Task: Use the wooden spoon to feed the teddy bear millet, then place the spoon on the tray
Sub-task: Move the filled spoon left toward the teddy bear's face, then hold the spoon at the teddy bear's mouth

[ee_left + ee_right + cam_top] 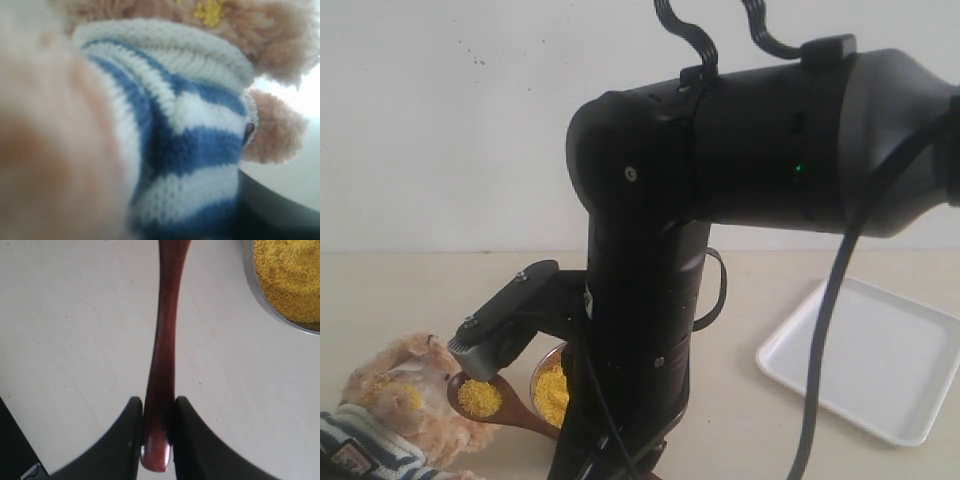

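The teddy bear [390, 405], fluffy and in a striped shirt, sits at the lower left with yellow grains stuck to its muzzle. Its shirt [190, 125] fills the left wrist view, and my left gripper [170, 210] is pressed around its body, its jaws mostly hidden. The wooden spoon [480, 397] hovers right by the bear's face, its oval bowl heaped with millet. My right gripper [156, 410] is shut on the end of the spoon's handle [165, 340]. More millet [292, 275] fills the steel bowl [552, 392] beside the spoon. The white tray [880, 350] lies empty at the right.
A large black arm [720, 150] fills the middle of the exterior view and hides most of the steel bowl and the spoon's handle. A black cable [830, 330] hangs in front of the tray. Pale tabletop [75, 340] lies under the spoon.
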Motion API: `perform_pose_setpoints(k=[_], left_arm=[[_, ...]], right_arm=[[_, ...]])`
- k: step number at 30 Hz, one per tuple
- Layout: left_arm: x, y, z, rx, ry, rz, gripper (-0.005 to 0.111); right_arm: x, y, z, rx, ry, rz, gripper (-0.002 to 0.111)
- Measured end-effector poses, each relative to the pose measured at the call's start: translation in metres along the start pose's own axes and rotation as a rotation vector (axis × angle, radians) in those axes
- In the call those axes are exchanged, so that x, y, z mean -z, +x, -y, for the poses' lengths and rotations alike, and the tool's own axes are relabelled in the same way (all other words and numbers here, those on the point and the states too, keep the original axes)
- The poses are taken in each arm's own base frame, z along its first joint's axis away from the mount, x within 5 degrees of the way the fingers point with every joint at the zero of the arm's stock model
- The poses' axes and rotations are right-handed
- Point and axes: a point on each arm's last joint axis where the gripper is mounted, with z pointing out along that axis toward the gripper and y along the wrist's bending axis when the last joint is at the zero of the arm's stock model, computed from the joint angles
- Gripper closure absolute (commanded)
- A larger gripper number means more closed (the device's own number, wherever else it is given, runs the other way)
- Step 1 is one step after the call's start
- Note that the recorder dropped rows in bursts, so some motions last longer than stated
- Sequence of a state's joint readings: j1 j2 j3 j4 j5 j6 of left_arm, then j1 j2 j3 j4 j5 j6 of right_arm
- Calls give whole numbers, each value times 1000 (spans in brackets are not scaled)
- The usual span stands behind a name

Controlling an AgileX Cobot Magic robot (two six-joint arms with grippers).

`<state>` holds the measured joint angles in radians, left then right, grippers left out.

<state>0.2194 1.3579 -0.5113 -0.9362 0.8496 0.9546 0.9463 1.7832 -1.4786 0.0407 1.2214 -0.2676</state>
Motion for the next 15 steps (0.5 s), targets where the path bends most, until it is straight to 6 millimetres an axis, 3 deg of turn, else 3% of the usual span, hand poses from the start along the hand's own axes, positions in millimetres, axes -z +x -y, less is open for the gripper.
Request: perform_pose_setpoints(k=[15], left_arm=[[0, 0, 0, 0, 0, 0, 101]], right_arm=[[1, 0, 1, 2, 18, -1, 109]])
